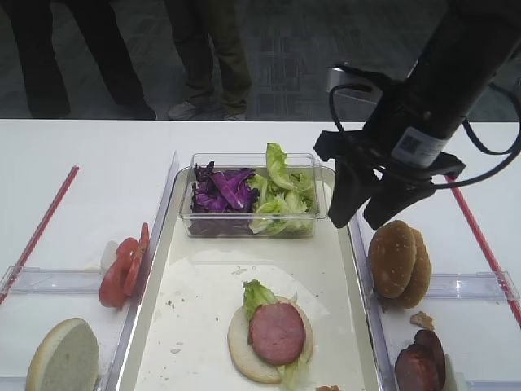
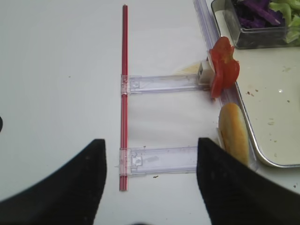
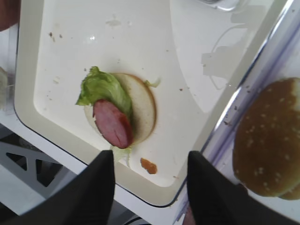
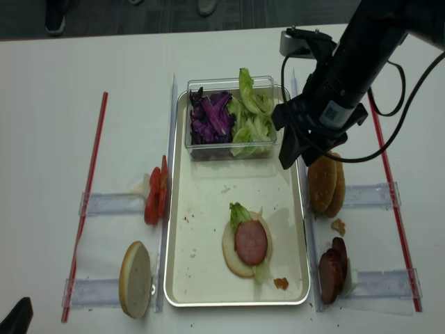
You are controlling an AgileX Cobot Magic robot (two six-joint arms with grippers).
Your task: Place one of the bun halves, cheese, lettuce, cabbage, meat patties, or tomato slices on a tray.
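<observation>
A: Right gripper [image 4: 300, 154] is hanging jaws apart and empty over the right rim of the long cream metal tray, just beside the golden-brown seeded bun tops [image 4: 325, 184] standing on edge in the clear right-hand holder. My guess: a bun top is the next piece.

B: Agreed. The stack is sitting on the near half of the tray: pale bun base [image 1: 248, 352], green crinkly lettuce leaf [image 1: 257, 295], pink round meat patty [image 1: 277, 332]. I'd straddle the leftmost bun across its thin edges, lift straight up, and keep clear of the tray rim.

A: Left gripper [image 2: 149, 174] is also gaping, holding nothing, hovering over bare table well left of the red tomato slices [image 2: 223, 68].

B: Surface: white tabletop, red strips marking both sides, crumbs scattered on the tray. Purple shredded cabbage [image 1: 221, 189] is sharing the clear plastic tub [image 1: 195, 224] at the tray's far end.

A: Room: dark carpet beyond; people are standing at the far edge, legs only showing.
</observation>
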